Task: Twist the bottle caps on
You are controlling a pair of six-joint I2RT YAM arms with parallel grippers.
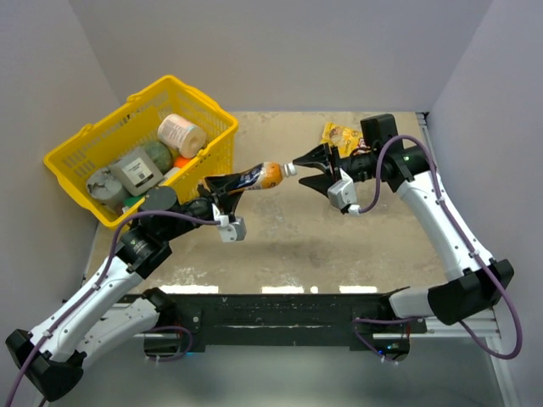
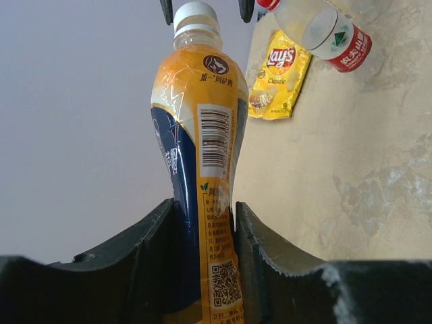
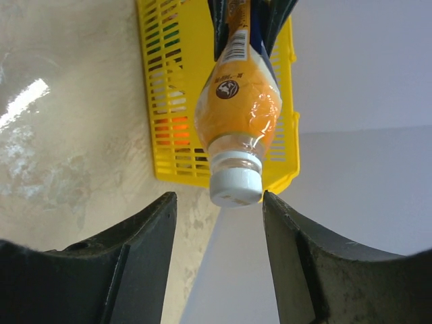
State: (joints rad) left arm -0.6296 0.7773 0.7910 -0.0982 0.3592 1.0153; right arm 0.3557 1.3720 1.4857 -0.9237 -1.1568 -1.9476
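Pinches bottle (image 1: pixel 259 176) low on its body with left gripper (image 1: pixel 231 183), centre frame, neck pointing right, presumably to offer white cap (image 3: pixel 235 187) for turning. Straddles white cap with right gripper (image 1: pixel 305 167) spread, untouching, likely placed to close and twist.

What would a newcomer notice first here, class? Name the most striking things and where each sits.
An orange bottle hangs level at centre, clamped by the left jaws, its white cap between the open right jaws. A yellow basket crammed with goods sits far left. A yellow snack bag lies at the back, right of centre.
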